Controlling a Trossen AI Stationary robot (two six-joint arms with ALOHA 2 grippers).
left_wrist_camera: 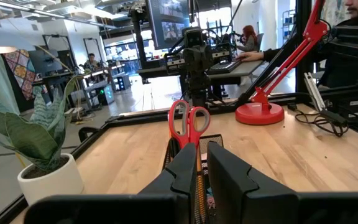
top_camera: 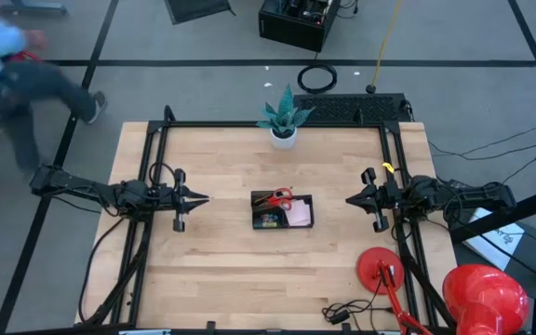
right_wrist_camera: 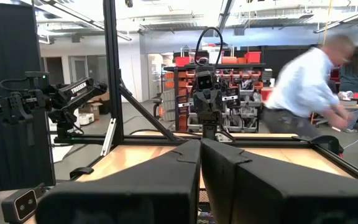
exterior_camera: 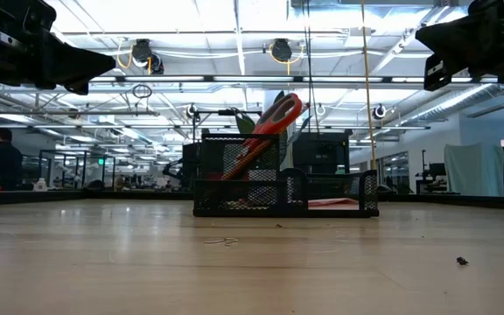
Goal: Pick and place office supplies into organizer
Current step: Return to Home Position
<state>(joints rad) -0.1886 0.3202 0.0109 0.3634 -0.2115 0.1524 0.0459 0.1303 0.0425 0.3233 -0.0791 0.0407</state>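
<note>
The black mesh organizer (top_camera: pixel 282 211) stands at the middle of the table. Red-handled scissors (top_camera: pixel 277 196) stick up from its taller compartment, handles up and leaning (exterior_camera: pixel 278 118). A pink sticky-note pad (top_camera: pixel 298 214) lies in the lower compartment. My left gripper (top_camera: pixel 203 198) hovers level to the organizer's left, pointing at it, slightly open and holding nothing; its wrist view looks past the fingers (left_wrist_camera: pixel 202 149) at the scissors (left_wrist_camera: pixel 188 121). My right gripper (top_camera: pixel 350 198) hovers level to the organizer's right, shut, holding nothing (right_wrist_camera: pixel 201 146). Both hang well above the tabletop in the low view.
A white plant pot (top_camera: pixel 284 135) stands at the far edge, a red lamp base (top_camera: pixel 378 267) and cable (top_camera: pixel 342 312) at the near right. A small clip (exterior_camera: pixel 226 241) lies on the wood before the organizer. A person (top_camera: pixel 7 65) moves beyond the table's far left.
</note>
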